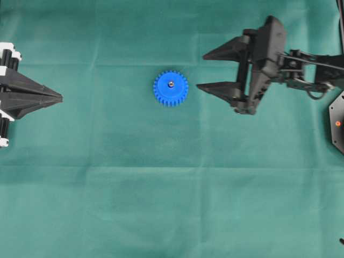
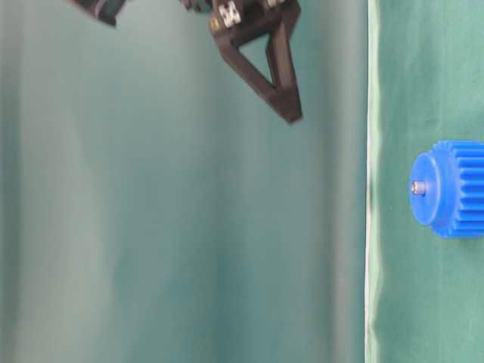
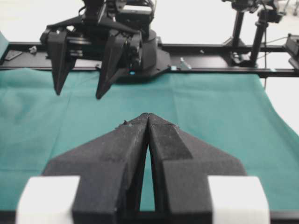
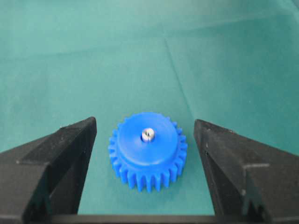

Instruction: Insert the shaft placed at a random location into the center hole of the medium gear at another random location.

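One gear (image 1: 171, 88), one shaft (image 1: 170, 84)

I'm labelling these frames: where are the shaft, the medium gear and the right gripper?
shaft (image 4: 147, 135): right wrist view, its silvery top end.
medium gear (image 1: 171, 88): overhead view, its blue hub face.
right gripper (image 1: 200, 71): overhead view, between its open fingertips.

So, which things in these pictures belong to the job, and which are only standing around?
Belong to the job:
- blue gear, flat on the cloth
- shaft, upright in the gear's center hole
- right pincer, open, empty, beside the gear

Only there:
- left pincer, shut, far from the gear
- green cloth
- black frame rail
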